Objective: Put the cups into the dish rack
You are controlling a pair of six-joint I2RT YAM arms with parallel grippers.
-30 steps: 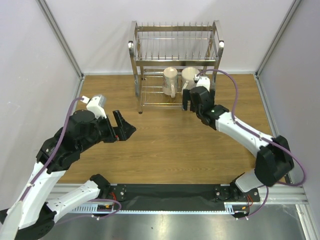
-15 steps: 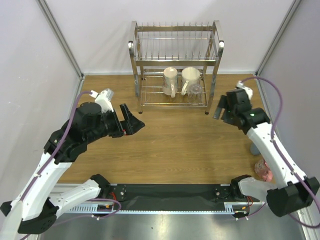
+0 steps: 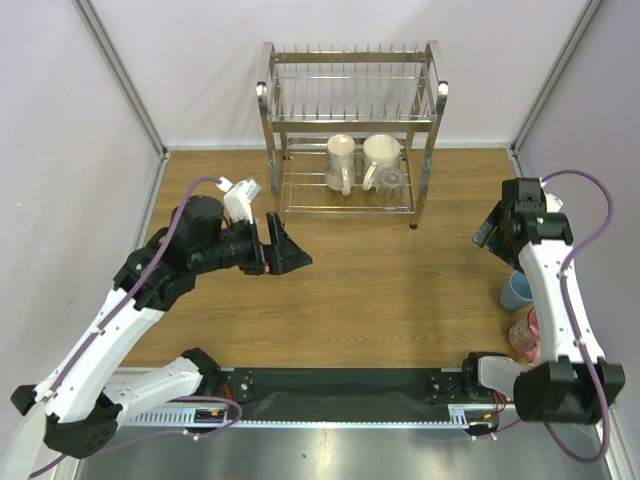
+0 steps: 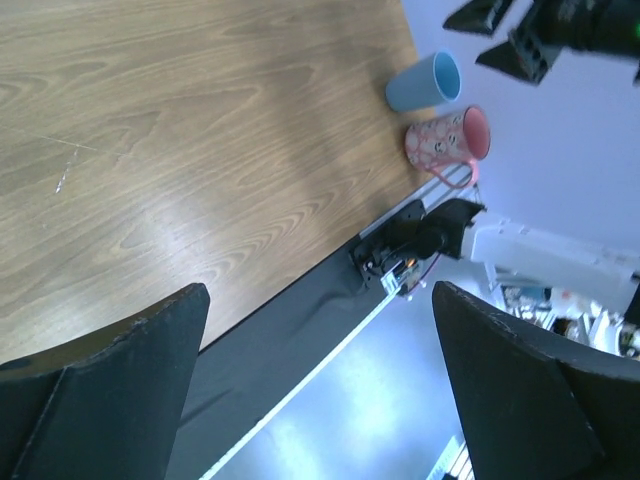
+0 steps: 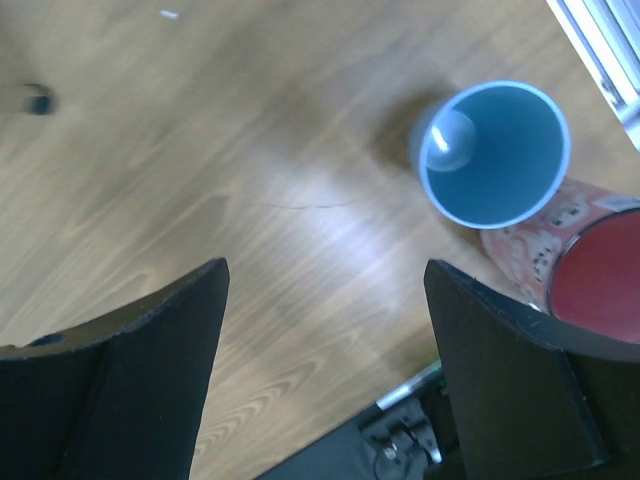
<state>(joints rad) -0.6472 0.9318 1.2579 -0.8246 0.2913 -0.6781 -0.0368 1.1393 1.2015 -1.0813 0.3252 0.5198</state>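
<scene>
Top external view. Dish rack (image 3: 350, 95): standing at the middle of the counter's (image 3: 380, 290) far edge. On its lower tier are held a taller cream mug (image 3: 341, 162), a wider cream mug (image 3: 380, 153) and a clear glass tumbler (image 3: 393, 180), side by side. Light blue cup (image 3: 517, 291): upright by the right edge. Pink mug (image 3: 527, 336): just nearward of it, toward the near right corner. Left gripper (image 3: 290, 245): held over the counter's left-centre, jaws spread, nothing carried. Right gripper (image 3: 488, 230): held near the right edge, above the blue cup's far side; its opening cannot be told here.

Left wrist view. Left gripper (image 4: 320, 290): fingers (image 4: 110, 370) set wide apart, only bare wood, the dark rail and the grey floor seen between. The light blue cup (image 4: 425, 82) and pink mug (image 4: 448, 137) are seen far off at the counter's edge.

Right wrist view. Right gripper (image 5: 325, 265): fingers (image 5: 510, 370) parted wide, nothing grasped. The light blue cup (image 5: 495, 155) is seen from above, mouth up, outside the jaws, with the pink mug (image 5: 590, 265) close beside it; whether they touch cannot be told.
</scene>
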